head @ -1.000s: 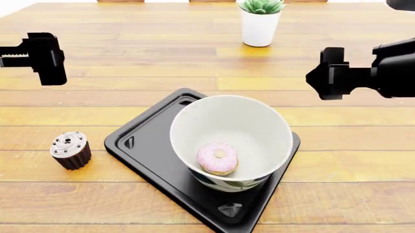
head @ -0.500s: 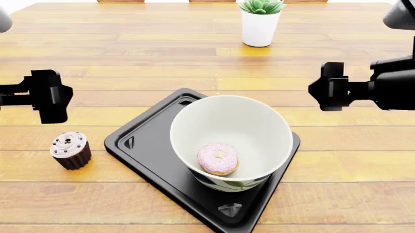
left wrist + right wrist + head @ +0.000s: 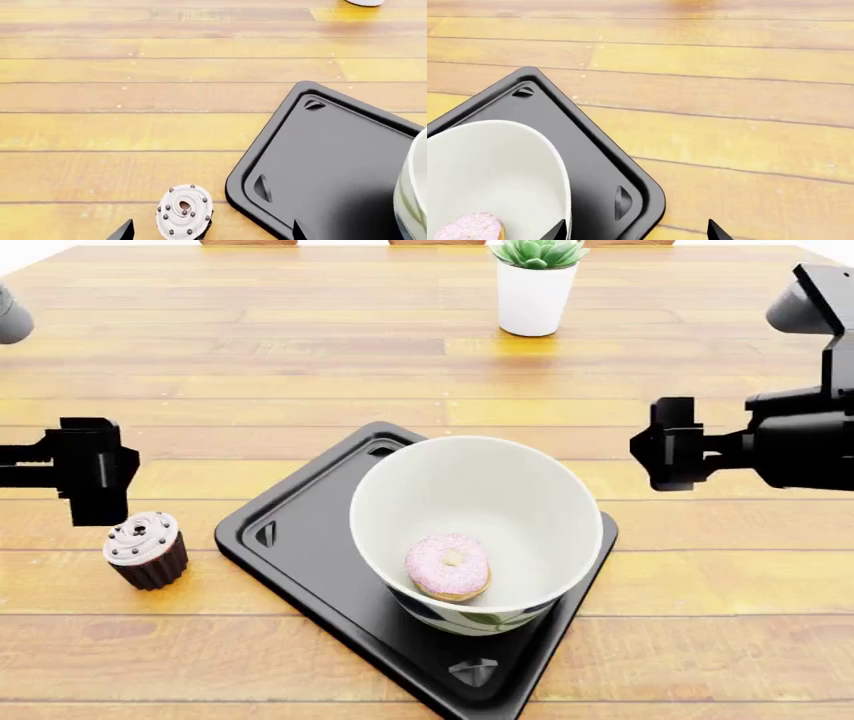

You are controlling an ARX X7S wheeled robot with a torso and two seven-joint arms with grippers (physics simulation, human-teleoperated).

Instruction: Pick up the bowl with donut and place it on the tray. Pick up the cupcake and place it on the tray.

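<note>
Fingers of left gripper (image 3: pixel 91 485) and right gripper (image 3: pixel 667 443) spread, empty; bowl (image 3: pixel 475 530) sits on tray (image 3: pixel 300 540).

setting: simulated home dining or kitchen spot | bench (image 3: pixel 200 360): warm yellow-brown wooden planks filling the frame | decor: white plant pot (image 3: pixel 535 298) with a green succulent at top centre | tableware: black tray (image 3: pixel 300 540), ceramic bowl (image 3: pixel 534 490), donut (image 3: pixel 447 566), cupcake (image 3: pixel 146 549) | top edge: brown shapes, perhaps chair backs, unclear
</note>
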